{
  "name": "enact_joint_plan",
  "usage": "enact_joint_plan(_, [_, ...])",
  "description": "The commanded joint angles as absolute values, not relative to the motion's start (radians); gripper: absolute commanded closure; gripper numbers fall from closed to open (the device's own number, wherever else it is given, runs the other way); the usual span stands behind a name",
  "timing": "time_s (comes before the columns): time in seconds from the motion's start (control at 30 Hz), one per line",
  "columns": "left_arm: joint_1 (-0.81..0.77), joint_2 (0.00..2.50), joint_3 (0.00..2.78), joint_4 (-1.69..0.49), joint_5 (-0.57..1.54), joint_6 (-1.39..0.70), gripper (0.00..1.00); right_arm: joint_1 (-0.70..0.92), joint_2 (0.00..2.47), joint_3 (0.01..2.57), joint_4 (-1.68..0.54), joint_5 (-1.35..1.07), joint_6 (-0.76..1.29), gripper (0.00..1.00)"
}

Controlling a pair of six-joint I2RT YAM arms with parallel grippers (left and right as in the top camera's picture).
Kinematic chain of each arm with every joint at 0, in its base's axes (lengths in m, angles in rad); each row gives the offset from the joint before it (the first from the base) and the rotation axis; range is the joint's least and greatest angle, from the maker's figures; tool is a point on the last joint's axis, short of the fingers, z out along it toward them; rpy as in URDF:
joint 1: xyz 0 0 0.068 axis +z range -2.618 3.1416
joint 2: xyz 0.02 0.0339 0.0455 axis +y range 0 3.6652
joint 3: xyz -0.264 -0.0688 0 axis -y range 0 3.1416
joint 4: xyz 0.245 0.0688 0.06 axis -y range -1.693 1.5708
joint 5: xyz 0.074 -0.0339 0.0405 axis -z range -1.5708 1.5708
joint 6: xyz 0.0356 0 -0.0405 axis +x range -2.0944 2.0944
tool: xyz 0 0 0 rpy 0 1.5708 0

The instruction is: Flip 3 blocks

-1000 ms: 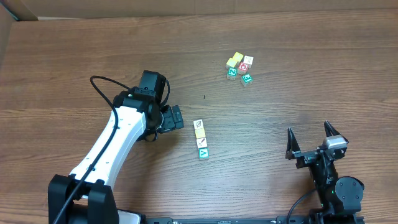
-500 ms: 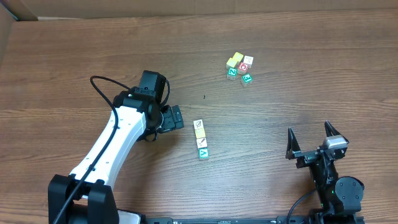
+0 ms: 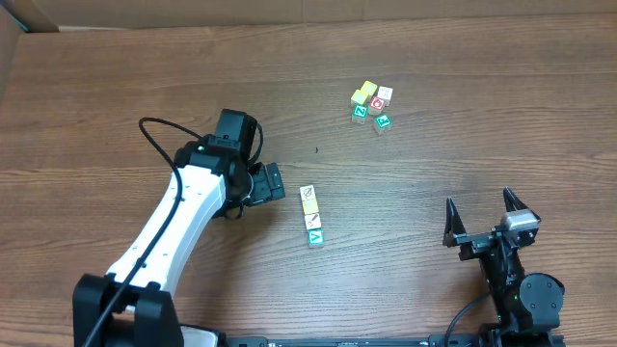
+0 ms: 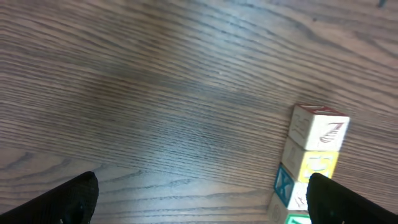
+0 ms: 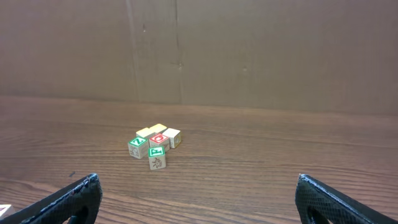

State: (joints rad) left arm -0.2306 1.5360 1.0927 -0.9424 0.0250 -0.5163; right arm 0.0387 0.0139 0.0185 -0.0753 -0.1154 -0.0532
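The blocks we are to flip lie in two groups. A short row of blocks [image 3: 310,214] sits mid-table, its cubes touching end to end. A cluster of blocks [image 3: 371,104] lies well apart from the row, farther from the arms' bases and to the right, and it is packed around a red-faced cube [image 3: 377,104] that is not ours to turn. In the left wrist view the row [image 4: 311,163] runs along the right edge, led by a white-faced end block [image 4: 318,127] with a cream-yellow one behind it.

The left gripper [image 3: 273,182] hovers just left of the row's far end with its jaws spread wide and nothing between them. The right gripper [image 3: 479,204] is parked well to the right of the row, also spread and empty, and faces the distant cluster [image 5: 153,144] across the bare wooden table [image 3: 463,77].

We judge this to be the left arm starting to draw back from the row. How many blocks have already been turned we cannot tell. The next move calls for swinging the left gripper [image 4: 202,180] left and back toward its base, away from the row, with no block in its jaws. Because the neighbours touch, the jaws must be placed carefully for any later flip.
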Motion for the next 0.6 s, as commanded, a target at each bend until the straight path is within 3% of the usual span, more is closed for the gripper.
enact_joint_plan(0.0, [-0.244, 1.407, 1.100, -0.937, 0.017, -0.497, 0.00, 0.032, 0.003, 0.008, -0.074, -0.106, -0.060, 0.00])
enact_joint_plan(0.27, [-0.228, 0.959, 1.100, -0.937, 0.012, -0.497, 0.00, 0.032, 0.003, 0.008, -0.074, -0.106, -0.060, 0.00])
enact_joint_plan(0.57, [-0.228, 0.537, 1.100, -0.938, -0.191, -0.494, 0.00, 0.032, 0.003, 0.008, -0.074, -0.106, -0.060, 0.00])
